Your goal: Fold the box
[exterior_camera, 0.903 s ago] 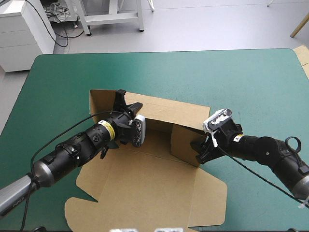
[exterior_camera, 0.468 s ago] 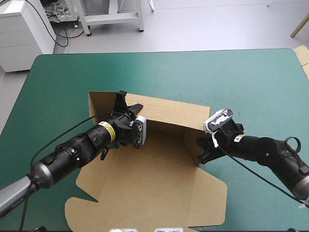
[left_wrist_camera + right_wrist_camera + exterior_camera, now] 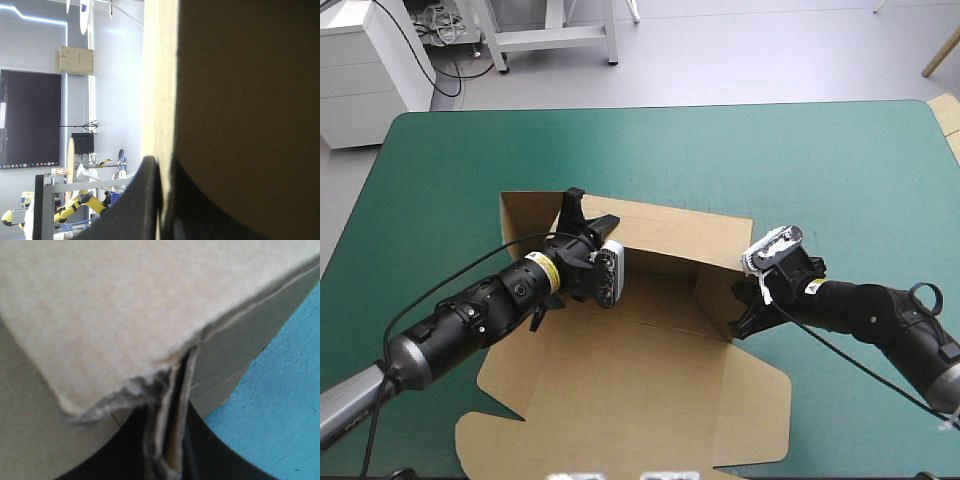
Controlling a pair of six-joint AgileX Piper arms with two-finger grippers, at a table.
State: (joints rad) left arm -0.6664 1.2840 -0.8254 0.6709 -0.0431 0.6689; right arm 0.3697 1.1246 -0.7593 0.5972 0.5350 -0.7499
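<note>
The brown box (image 3: 640, 390) lies as a cut sheet on the teal-green cover, its back wall (image 3: 670, 235) raised. My left gripper (image 3: 576, 212) is shut on the top edge of that wall near its left end. In the left wrist view the board (image 3: 250, 100) fills the side ahead, its edge pinched in the left gripper (image 3: 162, 165). My right gripper (image 3: 735, 312) is at the raised right side flap (image 3: 715, 300). In the right wrist view the right gripper (image 3: 172, 450) stands all but shut, with the flap's frayed corner (image 3: 125, 300) between the black fingers.
The lid panel with its tabs lies flat toward the table's near edge (image 3: 740, 440). Bare teal-green cover (image 3: 720, 150) stretches beyond the box and to its right (image 3: 270, 415). A pale piece of board (image 3: 947, 115) shows at the table's far right corner.
The right gripper's fingers have come together on the right side flap, and the flap has swung to look narrower. The back wall's left end has shifted slightly left.
</note>
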